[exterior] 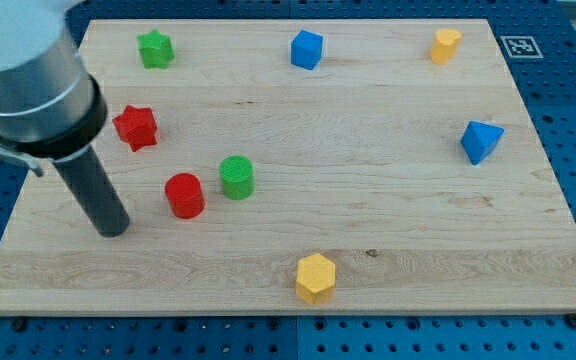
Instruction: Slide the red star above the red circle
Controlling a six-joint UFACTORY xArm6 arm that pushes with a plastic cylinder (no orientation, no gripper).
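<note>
The red star [135, 127] lies near the board's left side. The red circle [184, 195] stands below and to the right of it, with the green circle [236, 177] just to its right. My tip [113, 231] rests on the board to the left of the red circle and below the red star, touching neither.
A green star [154, 48] sits at the top left, a blue cube [306, 49] at top centre, a yellow block [445, 45] at top right, a blue block [480, 141] at the right, a yellow hexagon [315, 277] at the bottom centre. The wooden board [388, 230] lies on a blue pegboard.
</note>
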